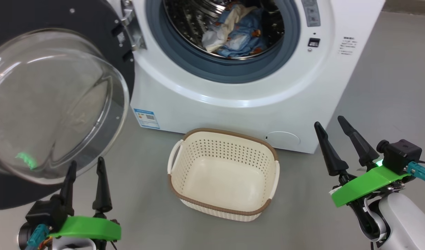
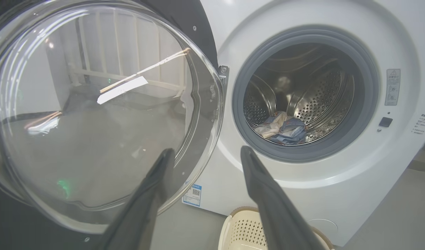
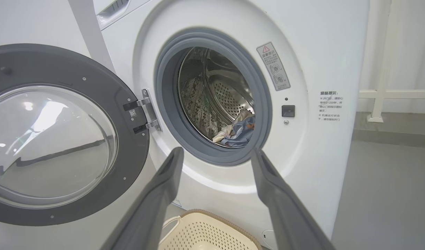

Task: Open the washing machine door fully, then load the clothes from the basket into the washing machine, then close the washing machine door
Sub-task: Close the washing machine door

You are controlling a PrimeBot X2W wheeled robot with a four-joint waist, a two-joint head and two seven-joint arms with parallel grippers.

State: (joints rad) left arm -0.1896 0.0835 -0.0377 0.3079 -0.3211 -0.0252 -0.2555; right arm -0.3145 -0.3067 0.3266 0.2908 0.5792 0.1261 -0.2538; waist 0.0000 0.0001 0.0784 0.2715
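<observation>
You have the clothes (image 1: 235,36) in the washing machine (image 1: 233,104) drum; the basket (image 1: 226,152) sits bare before it. The washing machine door (image 1: 105,21) hangs wide, not yet closed. The left tool (image 1: 86,161), near it, likely to push, and the right tool (image 1: 328,121) are both spread, unladen.

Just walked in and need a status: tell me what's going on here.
A two-armed robot faces the white front-loading washing machine. The washing machine door stands wide open on the robot's left. The clothes lie inside the steel drum, and the basket on the floor in front is empty. The left pincer and the right pincer are both open, holding nothing. Only closing the door is left.
</observation>
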